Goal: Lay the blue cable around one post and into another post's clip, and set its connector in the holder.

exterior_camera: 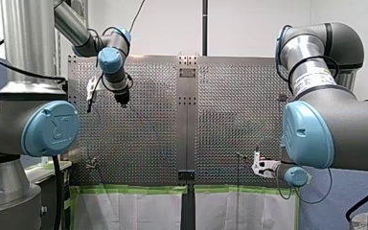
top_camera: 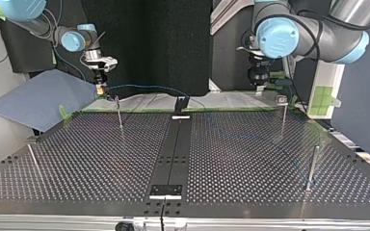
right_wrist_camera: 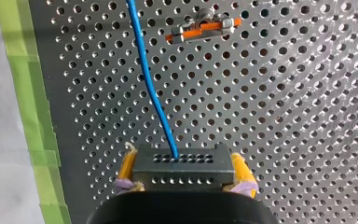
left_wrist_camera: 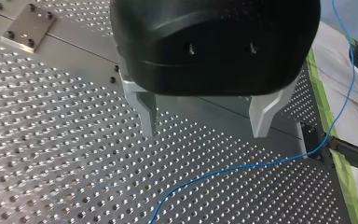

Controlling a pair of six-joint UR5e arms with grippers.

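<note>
Plainly, my right gripper [right_wrist_camera: 185, 173] clamps its yellow pads [right_wrist_camera: 127, 169] on both sides of the boxy black connector [right_wrist_camera: 182, 163], whose face is dotted with small holes. From it the thin, smooth blue cable [right_wrist_camera: 151, 88] runs ahead over the perforated metal table [right_wrist_camera: 284, 116], beside an orange-and-metal clip [right_wrist_camera: 203, 29]. My left gripper [left_wrist_camera: 205, 130] hangs above the cable, metal fingers [left_wrist_camera: 145, 112] wide apart, holding nothing.

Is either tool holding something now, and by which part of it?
The right tool clamps the blue cable by its connector, at both sides. The left tool is open and empty.
</note>
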